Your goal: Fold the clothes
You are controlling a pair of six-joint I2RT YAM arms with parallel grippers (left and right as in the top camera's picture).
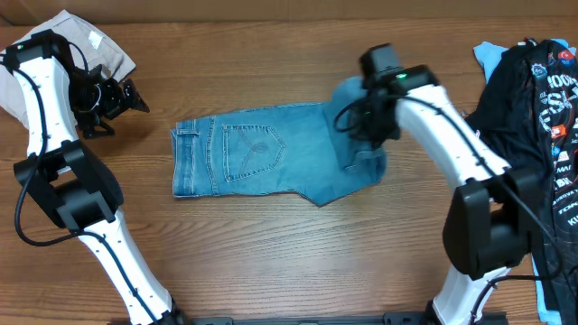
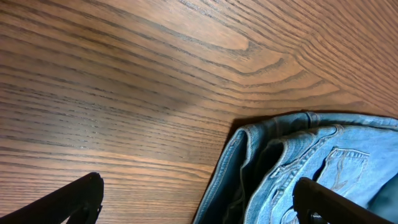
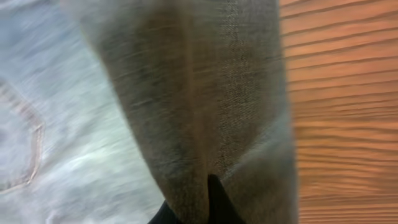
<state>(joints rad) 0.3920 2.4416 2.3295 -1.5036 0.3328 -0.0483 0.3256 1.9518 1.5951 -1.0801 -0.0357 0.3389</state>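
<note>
Light-blue denim jeans (image 1: 262,153) lie partly folded in the middle of the table, a stitched back pocket facing up and the waistband to the left. My right gripper (image 1: 359,122) is shut on a raised fold of the leg end at the jeans' right side. In the right wrist view that denim (image 3: 199,93) drapes over the gripper (image 3: 208,199) and hides most of the fingers. My left gripper (image 1: 126,97) hangs open left of the waistband. Its fingers (image 2: 74,199) straddle bare wood and the waistband edge of the jeans (image 2: 311,155), holding nothing.
Beige trousers (image 1: 90,45) lie at the back left corner behind the left arm. A black printed tee (image 1: 533,108) lies piled at the right edge on a pale-blue garment (image 1: 492,56). The table (image 1: 271,253) is brown wood.
</note>
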